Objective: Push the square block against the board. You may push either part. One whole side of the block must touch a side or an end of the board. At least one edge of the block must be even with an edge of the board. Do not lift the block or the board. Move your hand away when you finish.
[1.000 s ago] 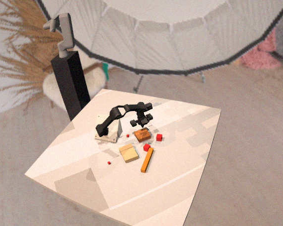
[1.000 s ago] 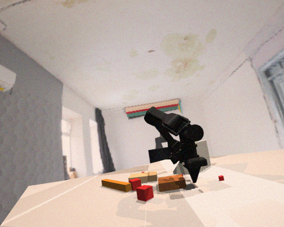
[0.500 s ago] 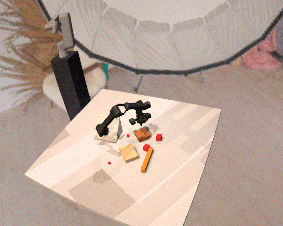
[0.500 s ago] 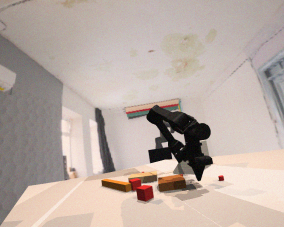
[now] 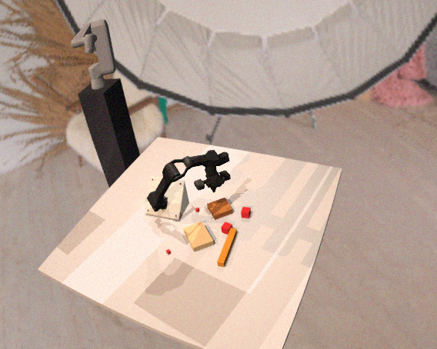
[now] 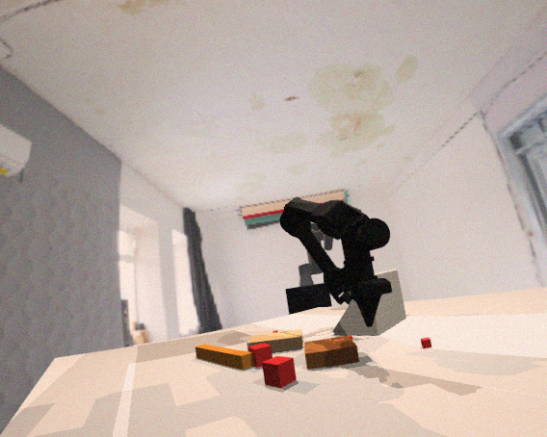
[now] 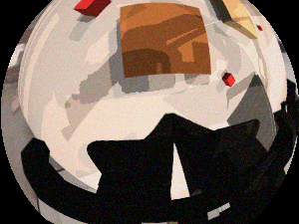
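A brown square block lies flat on the table. A thick tan piece lies apart from it, with a gap between them. A long orange bar lies beyond a red cube, also apart from the brown block. I cannot tell from looks alone which piece is the board. My gripper is shut and empty. Its tip hangs above the table beside the brown block, without touching it.
One red cube lies near the brown block. Another red cube is close to the orange bar's end. Small red cubes are scattered around. A pale wedge stands at the arm's base.
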Controlling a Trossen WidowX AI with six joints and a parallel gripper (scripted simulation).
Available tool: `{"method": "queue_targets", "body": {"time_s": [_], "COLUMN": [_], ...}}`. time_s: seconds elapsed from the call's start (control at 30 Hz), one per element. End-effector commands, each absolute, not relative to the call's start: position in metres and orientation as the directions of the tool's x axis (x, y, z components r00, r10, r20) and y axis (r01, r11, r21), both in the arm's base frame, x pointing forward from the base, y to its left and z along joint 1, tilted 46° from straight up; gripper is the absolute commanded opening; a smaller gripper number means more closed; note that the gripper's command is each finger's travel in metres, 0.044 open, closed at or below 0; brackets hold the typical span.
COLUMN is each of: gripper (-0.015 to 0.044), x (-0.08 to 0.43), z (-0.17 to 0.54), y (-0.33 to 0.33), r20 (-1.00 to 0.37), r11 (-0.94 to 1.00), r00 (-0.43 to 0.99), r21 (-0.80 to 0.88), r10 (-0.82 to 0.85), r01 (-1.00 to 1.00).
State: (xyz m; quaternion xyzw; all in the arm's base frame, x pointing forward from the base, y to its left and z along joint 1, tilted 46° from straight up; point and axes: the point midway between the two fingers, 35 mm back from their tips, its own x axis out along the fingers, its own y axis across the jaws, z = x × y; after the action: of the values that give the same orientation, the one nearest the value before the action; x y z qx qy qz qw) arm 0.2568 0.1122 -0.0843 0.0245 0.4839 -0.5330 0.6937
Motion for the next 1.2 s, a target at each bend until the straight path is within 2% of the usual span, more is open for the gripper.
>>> {"method": "queue_targets", "body": {"time_s": [0.0,0.23,1.17], "gripper": [0.0000,0.0000,0.0000], "x": [0.257,0.255,0.273], "z": [-0.070,-0.109,-0.097], "y": [0.104,0.065,0.054], "r20": [-0.707,-0.705,-0.708], "r11": [0.429,0.427,0.431], "r00": [-0.025,-0.025,-0.023], "r21": [-0.457,-0.457,-0.455], "r10": [-0.707,-0.709,-0.706], "r01": [0.779,0.780,0.779]}}
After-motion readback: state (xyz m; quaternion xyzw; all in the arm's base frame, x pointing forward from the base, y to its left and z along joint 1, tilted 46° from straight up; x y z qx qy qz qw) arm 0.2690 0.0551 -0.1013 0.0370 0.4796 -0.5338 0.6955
